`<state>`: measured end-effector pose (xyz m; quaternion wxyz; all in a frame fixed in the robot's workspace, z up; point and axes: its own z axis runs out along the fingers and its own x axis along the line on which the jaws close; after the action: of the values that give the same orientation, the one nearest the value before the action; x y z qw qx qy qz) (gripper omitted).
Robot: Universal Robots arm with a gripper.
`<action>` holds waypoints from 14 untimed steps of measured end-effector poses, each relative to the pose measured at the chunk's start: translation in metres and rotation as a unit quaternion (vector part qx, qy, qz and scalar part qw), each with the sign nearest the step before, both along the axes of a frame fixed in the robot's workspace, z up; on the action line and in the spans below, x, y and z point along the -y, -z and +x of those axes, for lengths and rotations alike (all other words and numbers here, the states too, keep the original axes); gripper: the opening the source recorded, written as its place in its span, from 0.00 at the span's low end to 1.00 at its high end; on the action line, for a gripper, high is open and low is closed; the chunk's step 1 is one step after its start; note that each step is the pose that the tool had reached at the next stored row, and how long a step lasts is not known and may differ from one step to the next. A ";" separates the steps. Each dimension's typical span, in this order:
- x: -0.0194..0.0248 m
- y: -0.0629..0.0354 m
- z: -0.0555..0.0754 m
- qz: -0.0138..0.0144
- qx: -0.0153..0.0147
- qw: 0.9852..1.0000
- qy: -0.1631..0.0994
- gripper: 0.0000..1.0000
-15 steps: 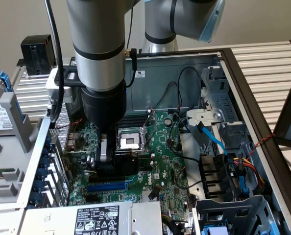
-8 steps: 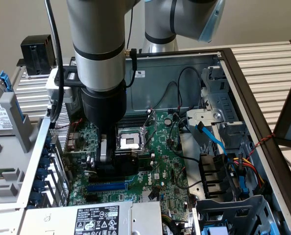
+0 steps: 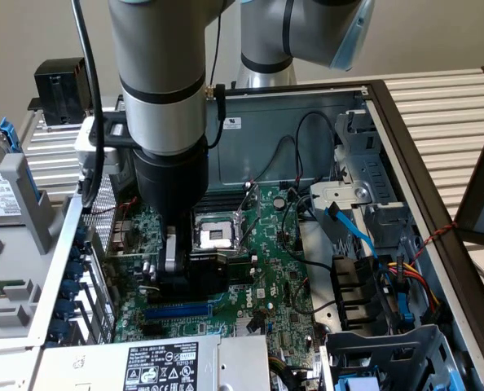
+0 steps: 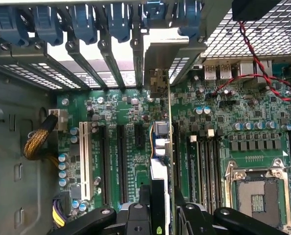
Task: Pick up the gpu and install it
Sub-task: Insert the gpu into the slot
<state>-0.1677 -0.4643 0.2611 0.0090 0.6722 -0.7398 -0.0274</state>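
Note:
The gpu [image 3: 217, 265], a small card with a black fan shroud, stands on edge low over the large green motherboard [image 3: 279, 269], just above the blue expansion slot [image 3: 177, 311]. My gripper [image 3: 175, 281] is shut on it from above. In the wrist view the gpu [image 4: 161, 142] shows edge-on, running between the black slots of the motherboard [image 4: 131, 107]. Its metal end bracket [image 4: 156, 61] sits at the rear slot openings of the case. My gripper [image 4: 162, 215] clamps the card between its two fingers [image 4: 144, 205]. Whether the card's edge sits in a slot is hidden.
The empty CPU socket [image 3: 217, 236] lies right behind the card. Blue slot latches [image 4: 82, 24] line the case's rear wall. A red-black wire [image 4: 255, 58] crosses the board. The power supply [image 3: 160, 366] sits in front, with a drive cage [image 3: 389, 358] and cables [image 3: 348, 228] on the exterior view's right.

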 end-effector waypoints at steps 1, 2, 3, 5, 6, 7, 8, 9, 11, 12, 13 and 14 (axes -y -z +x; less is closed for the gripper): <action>0.0000 0.0005 0.000 0.000 0.000 1.000 0.000 0.28; 0.0000 0.0005 0.000 0.000 0.000 1.000 0.000 0.28; 0.0000 0.0005 0.000 0.000 0.000 1.000 0.000 0.28; 0.0000 0.0007 -0.001 0.000 0.000 1.000 0.000 0.28; 0.0000 0.0007 -0.001 0.000 0.000 1.000 0.000 0.28; 0.0000 0.0008 -0.001 0.000 -0.001 1.000 0.000 0.28; 0.0001 0.0009 -0.001 0.000 -0.001 1.000 0.000 0.28; 0.0000 0.0010 -0.001 -0.001 -0.001 1.000 0.000 0.28; 0.0001 0.0009 -0.001 -0.001 -0.001 1.000 0.000 0.28; 0.0000 0.0010 -0.001 -0.001 -0.001 1.000 0.000 0.28; 0.0000 0.0010 -0.001 -0.001 -0.002 1.000 0.000 0.28; 0.0000 0.0010 -0.001 -0.001 -0.002 1.000 0.000 0.28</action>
<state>-0.1687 -0.4643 0.2600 0.0113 0.6724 -0.7396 -0.0278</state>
